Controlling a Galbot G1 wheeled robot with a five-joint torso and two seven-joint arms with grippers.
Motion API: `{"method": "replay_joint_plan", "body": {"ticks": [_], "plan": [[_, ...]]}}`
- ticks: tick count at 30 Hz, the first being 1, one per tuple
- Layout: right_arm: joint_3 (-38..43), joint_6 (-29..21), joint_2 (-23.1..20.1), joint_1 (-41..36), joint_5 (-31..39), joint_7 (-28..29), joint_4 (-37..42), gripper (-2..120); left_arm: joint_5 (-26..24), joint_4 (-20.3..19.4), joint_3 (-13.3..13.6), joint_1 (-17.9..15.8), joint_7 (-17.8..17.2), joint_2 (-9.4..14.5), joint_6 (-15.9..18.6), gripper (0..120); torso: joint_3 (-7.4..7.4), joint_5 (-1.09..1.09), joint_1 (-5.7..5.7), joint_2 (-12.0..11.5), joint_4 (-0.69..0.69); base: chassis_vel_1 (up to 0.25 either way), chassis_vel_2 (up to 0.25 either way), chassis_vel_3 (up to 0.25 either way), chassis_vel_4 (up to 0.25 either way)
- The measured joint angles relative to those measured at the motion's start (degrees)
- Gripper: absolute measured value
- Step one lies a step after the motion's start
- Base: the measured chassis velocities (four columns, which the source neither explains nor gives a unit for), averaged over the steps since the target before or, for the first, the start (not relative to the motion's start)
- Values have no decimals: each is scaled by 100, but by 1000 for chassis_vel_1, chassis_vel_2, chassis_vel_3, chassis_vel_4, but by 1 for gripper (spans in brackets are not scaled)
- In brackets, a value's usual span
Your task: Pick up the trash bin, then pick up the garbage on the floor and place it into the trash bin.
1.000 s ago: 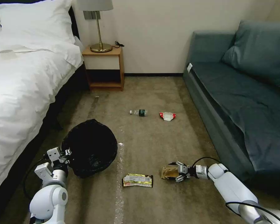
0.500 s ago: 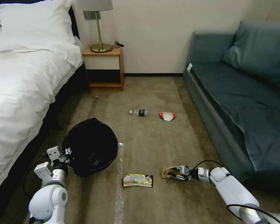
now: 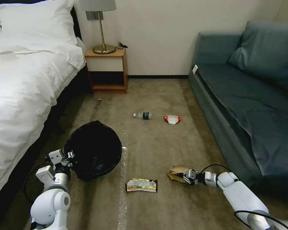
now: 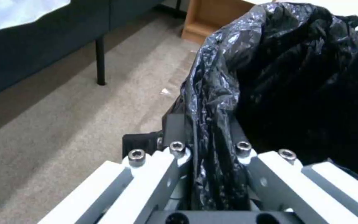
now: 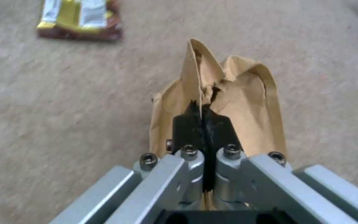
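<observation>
Left gripper (image 3: 68,156) down at the lower left of the head view, closed on the near rim of the trash bin (image 3: 94,150). Seen from the left wrist, both fingers (image 4: 175,124) clamped tight over the folded black liner (image 4: 220,102), one outside the rim and one inside. Bin tipped with its mouth toward the camera, beside the bed (image 3: 25,89); hard to say from these angles whether its base touches the carpet (image 3: 150,140) or hangs clear.

Right gripper (image 3: 182,175) low over the carpet at the lower right, in front of the sofa (image 3: 246,105). Fingers (image 5: 187,124) pressed nearly together, pinching a raised fold of the brown paper (image 3: 176,171). In the right wrist view, paper (image 5: 237,102) standing up in a crumpled peak ahead of the black pads, rest of it spread beneath the gripper.

Yellow wrapper (image 3: 141,185) flat on the carpet just left of the paper, apart from it, between the two arms; also at the far corner of the right wrist view (image 5: 79,18). Bottle (image 3: 143,115) on its side farther off in mid-floor, red-and-white wrapper (image 3: 172,119) just to its right, both well apart from either gripper. Nightstand (image 3: 107,68) with a lamp (image 3: 100,25) against the back wall.
</observation>
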Motion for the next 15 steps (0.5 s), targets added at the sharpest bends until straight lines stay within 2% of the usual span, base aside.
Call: {"method": "replay_joint_plan", "body": {"ticks": [9,15], "plan": [[4,-233,-153,102,1149,394,1063,0,29,166,87,-86,-10,-34,3,5,0,-1,0,0,1,0,0,0,0],[-297,-445,-232,119,1815,1105,2218,0,44,274,162,-166,-30,-47,3,5,0,-1,0,0,1,0,0,0,0]]}}
